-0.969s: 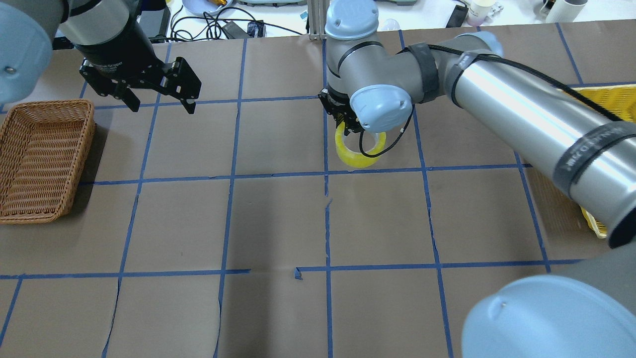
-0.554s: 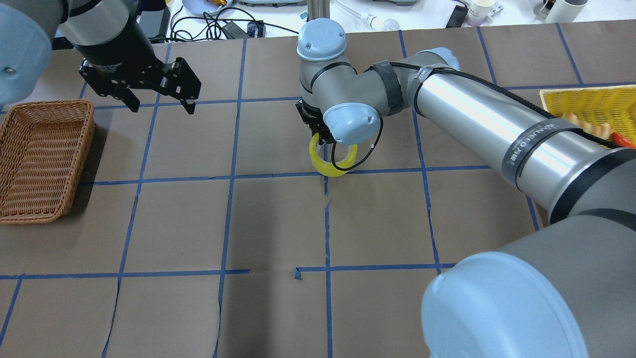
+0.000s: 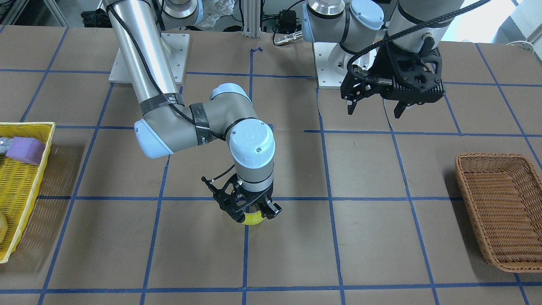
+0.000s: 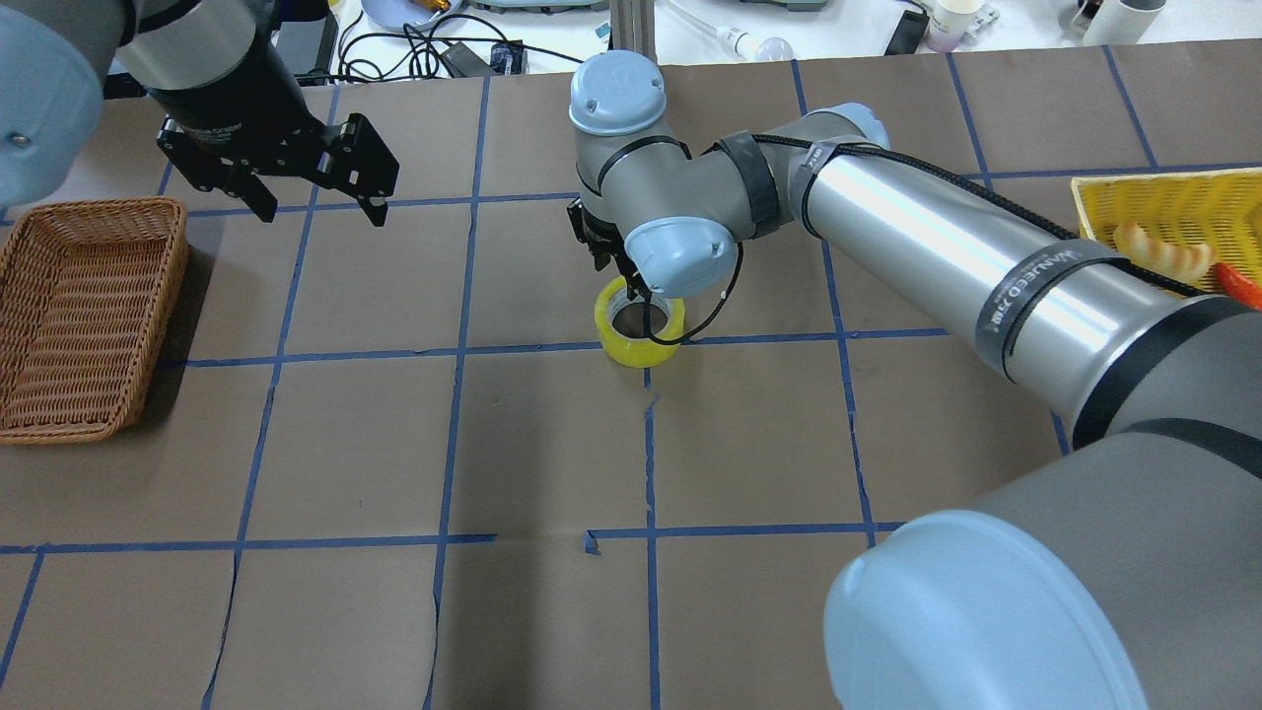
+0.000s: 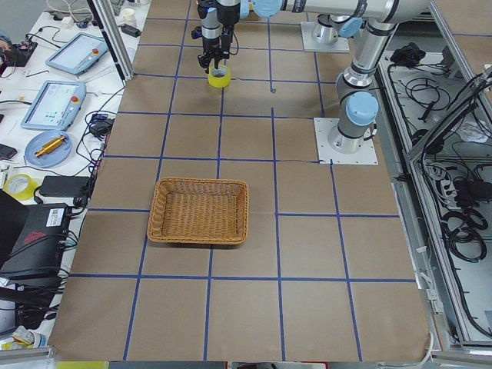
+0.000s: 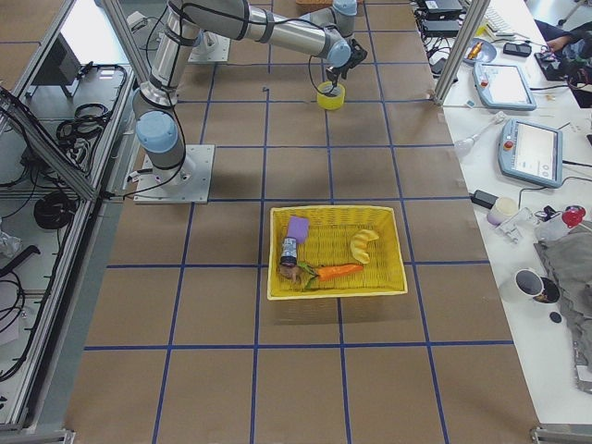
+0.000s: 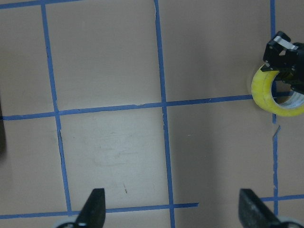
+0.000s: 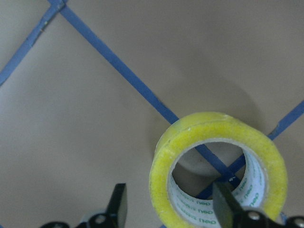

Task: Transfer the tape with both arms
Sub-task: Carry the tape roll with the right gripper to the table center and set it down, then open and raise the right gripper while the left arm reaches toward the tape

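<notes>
The tape, a yellow ring with a whitish core, lies flat on the brown paper at a blue grid crossing mid-table. It also shows in the front view and the left wrist view. My right gripper points down over the tape. It is open: one finger stands outside the ring and one inside the hole, with a gap to the wall. My left gripper hangs open and empty above the table, well to the tape's left, near the wicker basket.
A wicker basket sits at the table's left end. A yellow basket at the right end holds a purple block, a carrot and a yellowish lump. Cables and cups lie beyond the far edge.
My right arm has moved left and down with the tape. The tape was hanging tilted from the gripper and now lies flat on the table. The left arm has not moved.
</notes>
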You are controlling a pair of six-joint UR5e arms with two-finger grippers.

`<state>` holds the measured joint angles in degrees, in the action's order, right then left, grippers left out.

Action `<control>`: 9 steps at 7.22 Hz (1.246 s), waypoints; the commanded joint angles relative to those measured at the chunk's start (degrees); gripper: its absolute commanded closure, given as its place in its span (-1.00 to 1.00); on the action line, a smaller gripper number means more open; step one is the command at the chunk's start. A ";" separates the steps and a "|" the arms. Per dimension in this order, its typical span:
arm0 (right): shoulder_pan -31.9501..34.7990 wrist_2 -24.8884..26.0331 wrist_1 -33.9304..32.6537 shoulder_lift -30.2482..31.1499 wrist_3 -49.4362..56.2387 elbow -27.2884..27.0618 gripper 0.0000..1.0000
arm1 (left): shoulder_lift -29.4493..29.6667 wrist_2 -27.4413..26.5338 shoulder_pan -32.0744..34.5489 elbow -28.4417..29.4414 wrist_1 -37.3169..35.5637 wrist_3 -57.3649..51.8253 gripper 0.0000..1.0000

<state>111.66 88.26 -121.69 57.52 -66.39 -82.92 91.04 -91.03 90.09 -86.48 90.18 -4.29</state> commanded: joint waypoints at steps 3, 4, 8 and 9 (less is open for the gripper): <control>-14.42 0.33 14.68 13.89 29.20 -0.66 -1.00 | 0.01 0.33 -0.09 -0.18 0.00 -0.02 -1.00; -17.33 0.42 20.47 17.67 35.92 -1.18 -1.00 | 0.01 0.42 -0.17 -0.09 -0.09 -0.11 -1.00; -22.45 5.17 28.53 23.95 58.30 -1.19 -1.00 | 5.09 0.32 -0.09 -0.70 -7.35 3.66 -1.00; -22.19 5.35 28.96 24.04 57.96 -1.36 -1.00 | 10.07 1.38 0.87 -1.49 -14.17 3.15 -1.00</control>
<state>89.57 93.22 -93.22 81.21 -9.72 -84.17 96.60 -90.64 90.25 -87.13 82.21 -1.29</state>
